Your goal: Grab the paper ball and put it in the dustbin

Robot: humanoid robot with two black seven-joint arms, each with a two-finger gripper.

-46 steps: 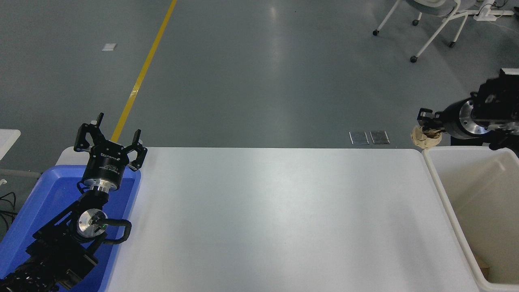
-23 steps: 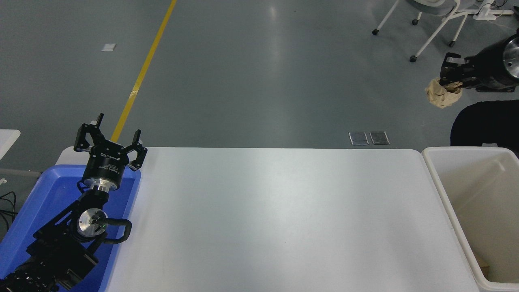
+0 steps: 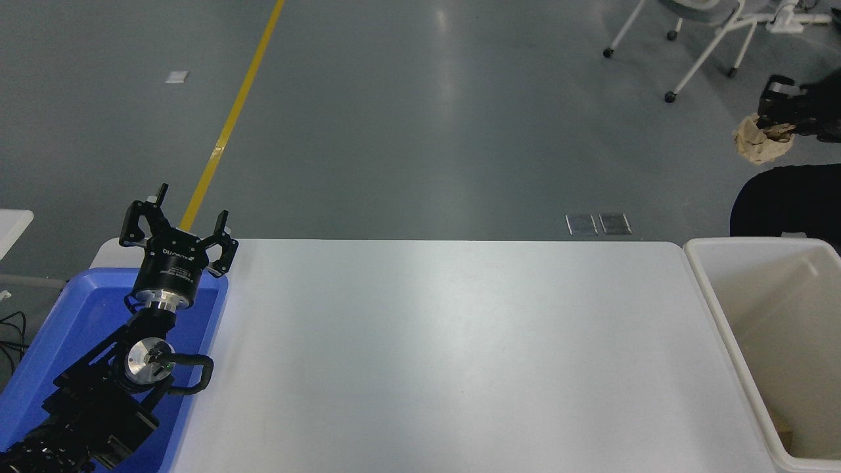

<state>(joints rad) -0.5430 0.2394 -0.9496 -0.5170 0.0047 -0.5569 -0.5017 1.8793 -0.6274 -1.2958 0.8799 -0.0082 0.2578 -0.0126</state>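
Observation:
My right gripper (image 3: 770, 123) comes in at the upper right edge, held high, and is shut on the paper ball (image 3: 757, 144), a wrinkly tan wad that hangs below its fingers. The ball sits above and a little behind the far end of the dustbin (image 3: 716, 309), an off-white tub at the table's right side. My left gripper (image 3: 177, 226) is open and empty, parked at the lower left over the blue tray.
A bright blue tray (image 3: 39, 355) lies at the table's left edge under my left arm. A dark rounded shape (image 3: 782, 200) sits behind the dustbin. White chair legs on castors (image 3: 670, 95) stand on the floor at the top right.
My right gripper has lifted the paper ball from the dustbin's far corner upward, then carried it to the right. My left arm has not moved.

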